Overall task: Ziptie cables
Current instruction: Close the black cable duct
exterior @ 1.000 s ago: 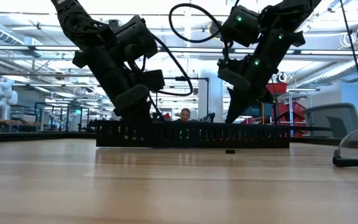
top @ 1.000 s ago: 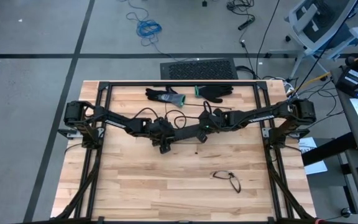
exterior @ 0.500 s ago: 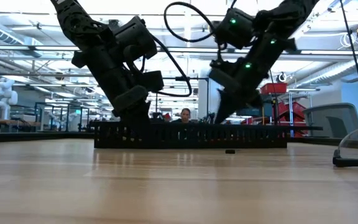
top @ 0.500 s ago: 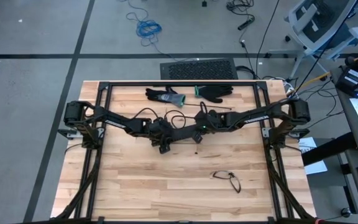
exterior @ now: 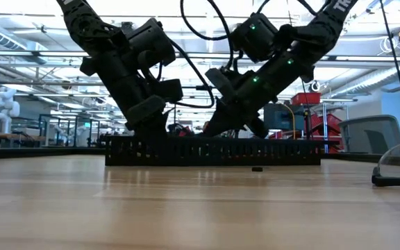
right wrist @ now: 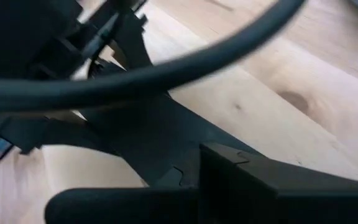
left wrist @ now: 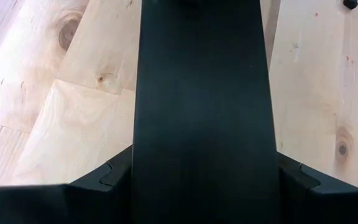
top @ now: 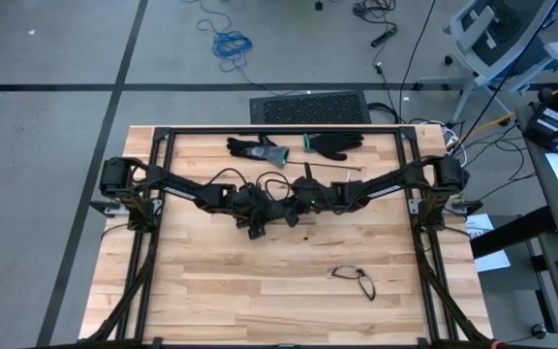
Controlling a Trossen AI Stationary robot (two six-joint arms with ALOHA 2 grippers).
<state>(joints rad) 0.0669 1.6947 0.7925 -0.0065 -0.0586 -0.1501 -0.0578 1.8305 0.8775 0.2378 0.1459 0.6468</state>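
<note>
Both grippers meet over the black duct at the table's middle.

The left gripper (top: 256, 229) is clamped on the black slotted duct (exterior: 212, 151), its fingers (left wrist: 98, 180) set partly apart on either side of the duct's flat top, pinning its left end to the wooden table (top: 260, 291); just right of those fingers the right gripper (top: 294, 215) leans in low with its fingers pressed together, holding nothing visible, its tip at the duct's upper edge; beyond both grippers two dark gloves (top: 298, 145) lie at the table's far edge; nearer the front, right of the fingers, a pair of glasses (top: 355, 279) lies alone; the coloured cables cannot be made out in any view.
</note>
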